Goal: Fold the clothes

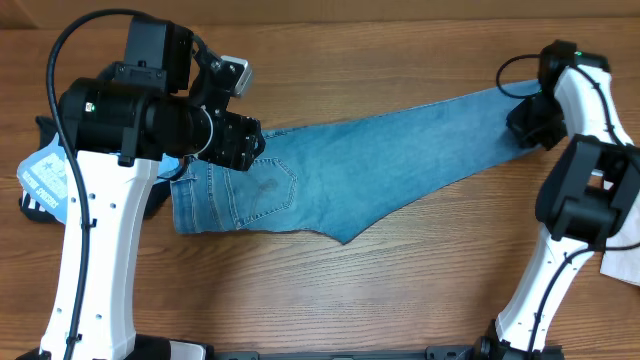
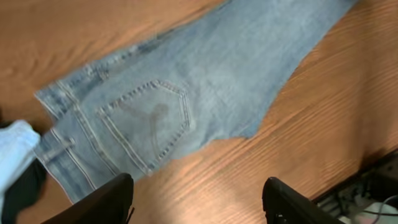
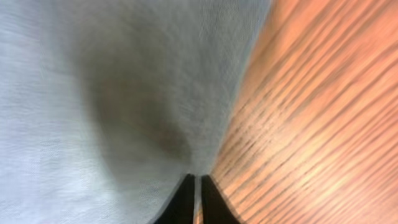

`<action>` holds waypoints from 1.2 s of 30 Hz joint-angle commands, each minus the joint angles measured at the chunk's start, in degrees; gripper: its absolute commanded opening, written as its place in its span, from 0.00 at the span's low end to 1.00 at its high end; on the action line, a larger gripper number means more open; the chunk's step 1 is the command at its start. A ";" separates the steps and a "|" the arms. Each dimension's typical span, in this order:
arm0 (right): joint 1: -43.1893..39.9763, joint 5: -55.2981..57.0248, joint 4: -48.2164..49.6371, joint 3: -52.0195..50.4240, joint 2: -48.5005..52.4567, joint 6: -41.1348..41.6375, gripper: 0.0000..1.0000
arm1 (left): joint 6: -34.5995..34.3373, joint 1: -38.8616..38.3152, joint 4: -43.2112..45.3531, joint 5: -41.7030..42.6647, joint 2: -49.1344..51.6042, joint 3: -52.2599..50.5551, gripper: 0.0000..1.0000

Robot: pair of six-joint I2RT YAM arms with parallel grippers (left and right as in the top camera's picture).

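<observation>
- Jeans [image 1: 380, 160]: lie flat on the wooden table [image 1: 420, 290], seat side up. The waistband is at the left and the leg runs up and right towards the far corner. One stitched back pocket [image 2: 152, 118] shows.
- Left gripper [image 2: 198, 202]: jaws wide with nothing between them, hanging high over the waist end beside the pocket.
- Right gripper [image 3: 196, 199]: fingers almost together, pinched on a thin edge of denim at the leg's far end. The hem itself is hidden.
- Step in hand, as I judge it: draw the leg end out away from the waist to lay the leg straight.
  - Hold the pinch firm and lift only enough to clear the table.
  - Travel along the leg's own line so the edges land square.
  - The left gripper should pin or take the waistband first, or the whole piece will likely slide on the smooth wood.
- Materials:
  - The denim is light blue and matte with a fine weave, and looks mid-weight.
  - Double-stitched seams; a darker smudge marks the pocket.
  - The outline is a long taper with a pointed lower edge.
  - The table is glossy, with strong grain.
- Nearby: a sky-blue printed shirt [image 1: 45, 175] and a black garment [image 2: 18, 193] sit by the left arm. A cream-white garment [image 1: 625, 260] lies at the right edge.
</observation>
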 commanded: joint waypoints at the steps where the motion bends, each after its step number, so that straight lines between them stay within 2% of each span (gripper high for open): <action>1: 0.04 -5.68 4.61 0.70 -13.79 -6.01 0.58 | -11.69 0.22 -0.52 -5.27 0.42 -7.58 0.72; 3: 0.04 -15.80 6.58 0.70 -20.28 -11.19 0.71 | -18.64 0.20 3.56 -4.70 0.42 -15.80 0.73; 4: 0.04 -19.61 6.56 0.70 -22.95 -11.63 0.72 | -24.11 0.20 8.35 -4.72 0.42 -23.28 0.59; 5: 0.13 -22.10 6.60 0.70 -24.26 -12.81 0.73 | -27.12 0.17 14.10 -3.56 0.42 -29.92 0.54; 7: 0.26 -25.86 6.43 0.70 -25.18 -12.98 0.73 | -30.62 0.17 24.00 -0.22 0.44 -40.37 0.58; 9: 0.26 -26.36 5.66 0.66 -25.14 -13.03 0.73 | -36.22 0.20 28.98 2.45 0.44 -48.50 0.59; 10: 0.26 -26.36 5.66 0.66 -25.14 -13.35 0.73 | -38.49 0.17 30.23 2.32 0.44 -52.68 0.67; 13: 0.26 -26.36 5.49 0.66 -25.14 -14.14 0.72 | -41.99 0.87 34.77 0.70 0.44 -60.98 0.78; 16: 0.26 -26.36 5.51 0.66 -25.14 -14.25 0.72 | -45.11 2.45 46.95 0.26 0.44 -64.78 0.84; 17: 0.26 -26.36 5.46 0.66 -25.14 -14.27 0.72 | -46.03 2.47 51.82 -2.25 0.44 -64.94 0.79; 18: 0.26 -26.36 5.31 0.66 -25.14 -14.27 0.72 | -46.01 2.47 55.28 -4.17 0.44 -64.94 0.61; 19: 0.26 -26.38 5.11 0.66 -25.14 -14.25 0.72 | -45.99 2.47 57.66 -5.27 0.46 -64.94 0.36; 20: 0.26 -26.36 5.03 0.66 -25.14 -14.27 0.72 | -45.97 2.47 61.42 -5.86 0.70 -64.89 0.17; 21: 0.26 -26.38 5.03 0.66 -25.14 -14.25 0.72 | -45.97 2.47 63.65 -6.51 1.07 -64.81 0.05; 25: 0.44 -26.38 5.03 0.66 -25.14 -14.25 0.71 | -43.98 2.89 73.46 -7.26 5.35 -63.23 0.04; 27: 0.42 -26.32 4.39 0.66 -25.14 -14.25 0.69 | -43.76 4.81 73.33 -7.74 7.87 -60.87 0.04; 29: 0.42 -24.68 1.97 0.61 -24.65 -14.19 0.66 | -42.77 10.10 72.54 -6.99 9.07 -58.42 0.04; 32: 0.24 -19.58 -1.57 0.52 -21.11 -12.50 0.67 | -37.68 17.75 69.13 -5.18 9.07 -55.23 0.04; 34: -1.38 -19.52 -2.25 0.52 -15.89 -12.55 0.95 | -33.40 22.38 67.60 -1.07 9.07 -52.85 0.04; 36: -3.39 -22.77 -1.99 0.52 -11.98 -16.17 0.98 | -31.89 23.52 67.63 0.52 9.07 -51.74 0.04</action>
